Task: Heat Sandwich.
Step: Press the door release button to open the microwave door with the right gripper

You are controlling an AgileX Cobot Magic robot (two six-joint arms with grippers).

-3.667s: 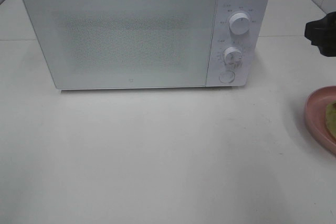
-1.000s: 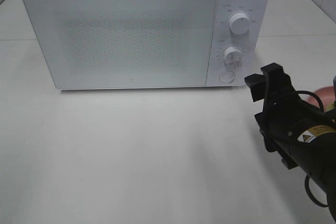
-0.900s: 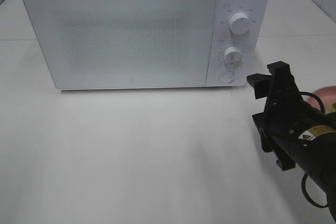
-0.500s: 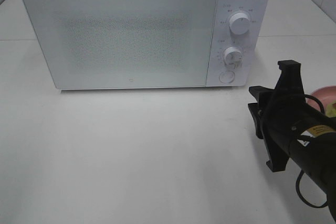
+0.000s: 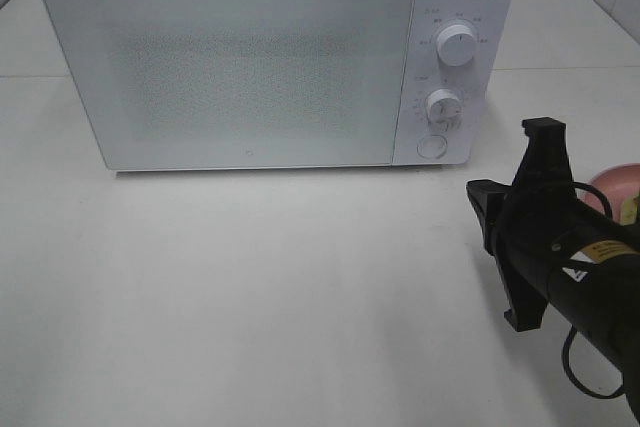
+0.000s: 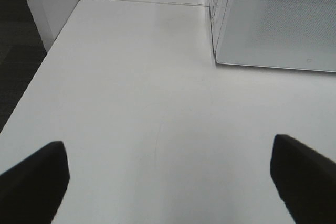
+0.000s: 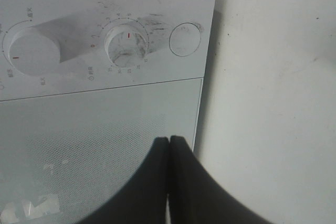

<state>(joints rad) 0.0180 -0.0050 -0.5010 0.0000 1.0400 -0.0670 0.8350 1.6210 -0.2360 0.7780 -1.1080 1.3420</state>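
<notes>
The white microwave (image 5: 250,67) stands at the back with its door shut. It also shows in the left wrist view (image 6: 278,19) and the right wrist view (image 7: 105,103). My right gripper (image 5: 476,195) is shut and empty, hovering in front of the control panel, below the round button (image 5: 432,146). In the right wrist view the fingers (image 7: 169,150) are pressed together, pointing at the door's edge under the button (image 7: 185,39). A sliver of the sandwich (image 5: 631,210) shows on the pink plate (image 5: 612,179) at the right edge, mostly hidden by the arm. My left gripper (image 6: 168,182) is open over bare table.
Two dials (image 5: 456,45) (image 5: 443,105) sit on the microwave's panel above the button. The white table (image 5: 250,287) runs in front of the microwave. Its left edge (image 6: 37,82) drops off to dark floor.
My right arm came in from the far right edge to in front of the control panel. Over the last second it closed its gripper and barely moved.
</notes>
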